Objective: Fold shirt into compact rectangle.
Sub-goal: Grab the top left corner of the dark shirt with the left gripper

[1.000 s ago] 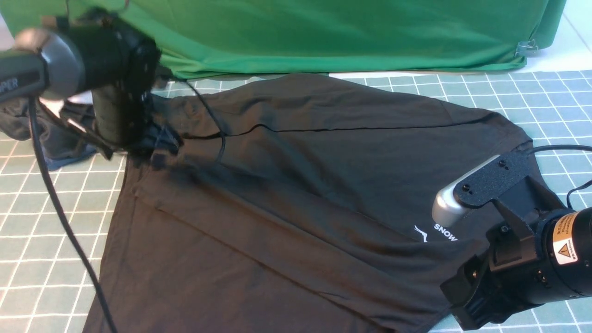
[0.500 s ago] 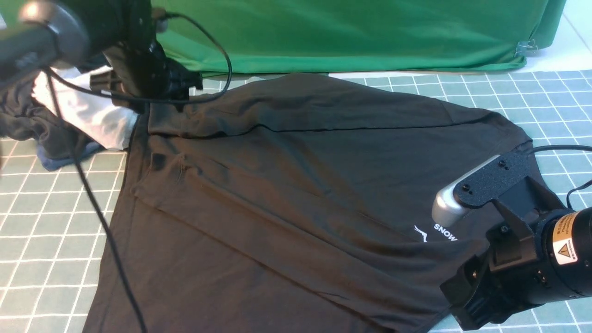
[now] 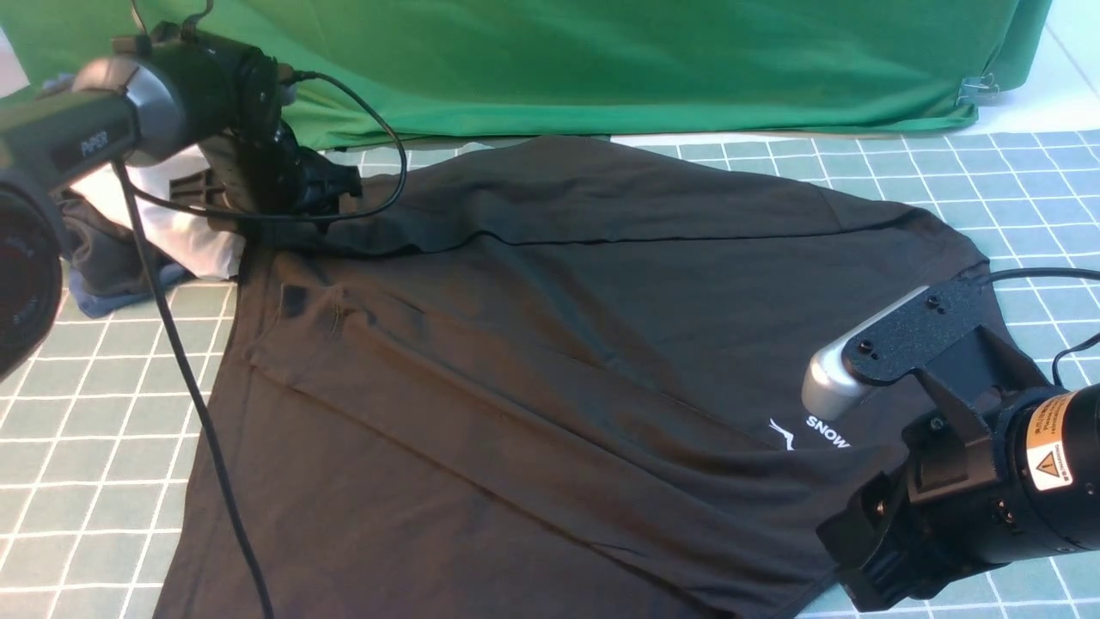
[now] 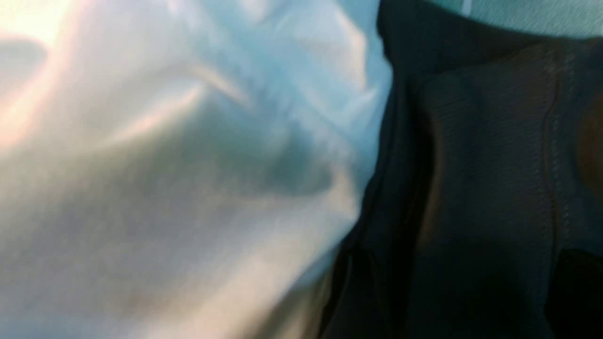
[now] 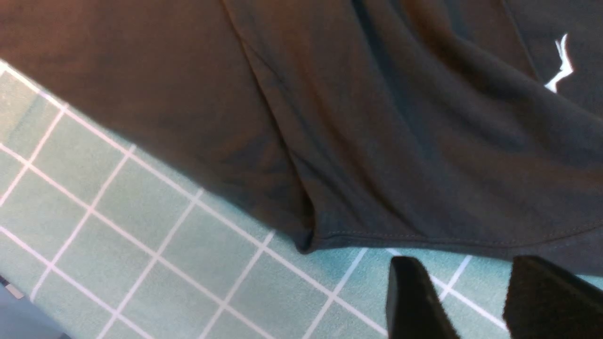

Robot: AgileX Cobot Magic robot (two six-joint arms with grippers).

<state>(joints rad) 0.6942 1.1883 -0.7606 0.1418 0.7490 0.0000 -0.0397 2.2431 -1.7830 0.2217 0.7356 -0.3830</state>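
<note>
One brown-black shirt [image 3: 550,344] lies spread over the tabletop [image 3: 86,413], which carries a teal mat ruled in white squares. Two hands are in view.

The left hand [image 3: 331,185] hangs at the shirt's far corner, where the dark fabric meets one white garment [image 3: 189,232]. Its wrist camera is badly blurred and shows only that white cloth on one side and a stitched seam of the shirt on the other. This hand's jaws stand wide, but I cannot tell whether it touches the fabric. One long fold edge [image 3: 601,241] runs from just beside this hand across the far part of the shirt. One black cable [image 3: 189,387] loops from the arm and trails down over the mat.

The right hand [image 5: 468,266] sits at the shirt's near edge, at the opposite end from the left hand. Its two black fingers [image 5: 410,301] stand apart with a moderate gap. Only the mat shows between them, so they hold nothing. The shirt's hemmed edge runs just beyond the fingertips. One white print [image 3: 812,430], a mountain outline with the letters "SNOW", lies just beside this hand's wrist mount, and a fold of the shirt hides the rest of it.

Beyond the left hand hangs one green backdrop cloth [image 3: 601,60], with a single metal clip [image 3: 975,88] at its far end. Some grey and blue cloth [image 3: 94,266] is bunched under the white garment, but the number of pieces is unclear.
</note>
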